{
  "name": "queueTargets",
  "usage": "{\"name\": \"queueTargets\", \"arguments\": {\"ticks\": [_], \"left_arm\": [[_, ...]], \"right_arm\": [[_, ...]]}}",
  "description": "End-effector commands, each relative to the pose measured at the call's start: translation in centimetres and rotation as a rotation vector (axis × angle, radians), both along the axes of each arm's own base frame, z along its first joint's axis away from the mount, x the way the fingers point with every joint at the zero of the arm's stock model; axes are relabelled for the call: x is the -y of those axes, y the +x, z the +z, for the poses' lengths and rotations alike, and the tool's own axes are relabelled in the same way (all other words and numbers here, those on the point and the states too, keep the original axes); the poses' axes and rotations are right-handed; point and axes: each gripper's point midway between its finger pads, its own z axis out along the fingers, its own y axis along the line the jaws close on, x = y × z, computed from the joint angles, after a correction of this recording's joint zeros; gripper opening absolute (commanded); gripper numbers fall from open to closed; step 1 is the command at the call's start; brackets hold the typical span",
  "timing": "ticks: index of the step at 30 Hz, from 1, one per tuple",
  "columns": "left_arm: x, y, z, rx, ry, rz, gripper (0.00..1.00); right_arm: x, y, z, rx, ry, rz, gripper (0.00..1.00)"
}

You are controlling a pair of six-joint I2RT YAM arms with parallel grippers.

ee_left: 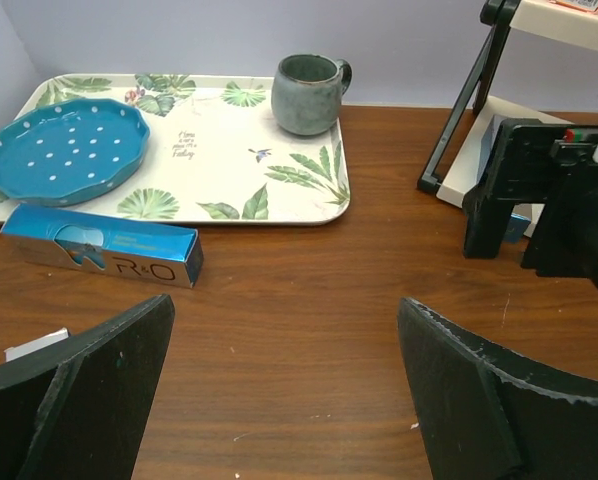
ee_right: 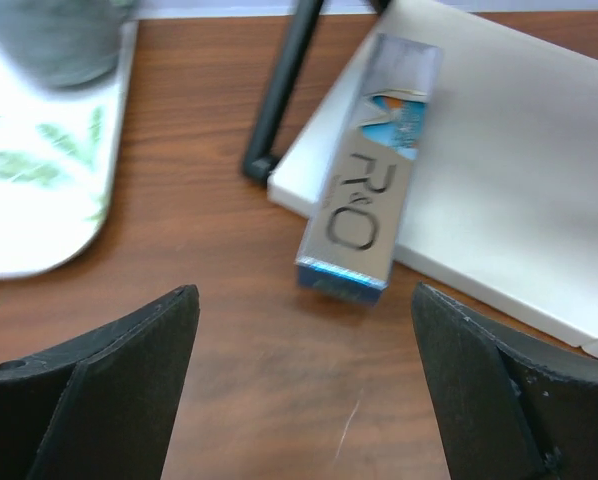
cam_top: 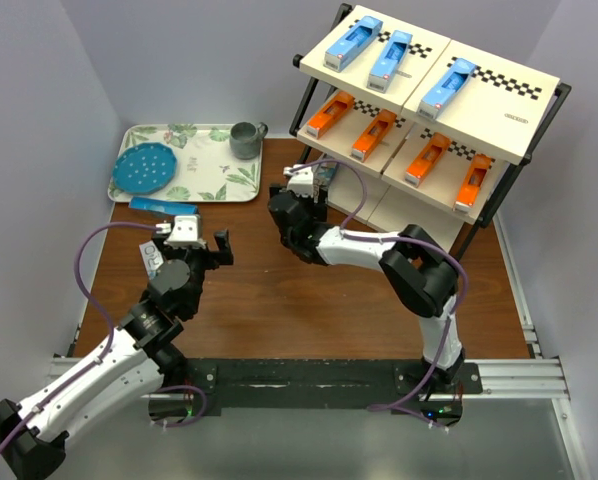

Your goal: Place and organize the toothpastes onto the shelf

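The right hand (ee_right: 301,300) is spread wide and empty, its matte black fingers hovering over a glossy grey-and-teal toothpaste box (ee_right: 369,215). The box lies slantwise, partly on the smooth cream bottom board of the shelf (ee_right: 519,170) and partly overhanging the wooden desk (ee_right: 209,200). The left hand (ee_left: 286,310) is spread just as wide and holds nothing, near a second slim cardboard box (ee_left: 99,245) lying flat just beside the leaf-patterned tray (ee_left: 229,170).
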Motion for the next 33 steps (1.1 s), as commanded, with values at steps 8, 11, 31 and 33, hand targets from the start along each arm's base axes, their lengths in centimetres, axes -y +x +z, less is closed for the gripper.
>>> {"name": "queueTargets", "arguments": {"ticks": [8,11,31,33], "left_arm": [[0.2,0.3,1.0,0.033,-0.019,0.002,0.98],[0.4,0.4,0.7,0.024,-0.011,-0.001,0.98],[0.1,0.8,-0.2,-0.011,0.029,0.031,0.98],[0.0,0.9,-0.2,-0.012,0.032,0.038,0.98]], "right_arm": [[-4.4,-4.7,-0.4,-0.212,-0.211,0.528,0.96],[-3.5,-5.0,-2.5,-0.284,-0.332,0.577,0.98],[-1.2,4.0,-6.5,-0.383,-0.46,0.569,0.98],[-1.1,4.7,-6.4,-0.376,-0.459,0.561,0.98]]}}
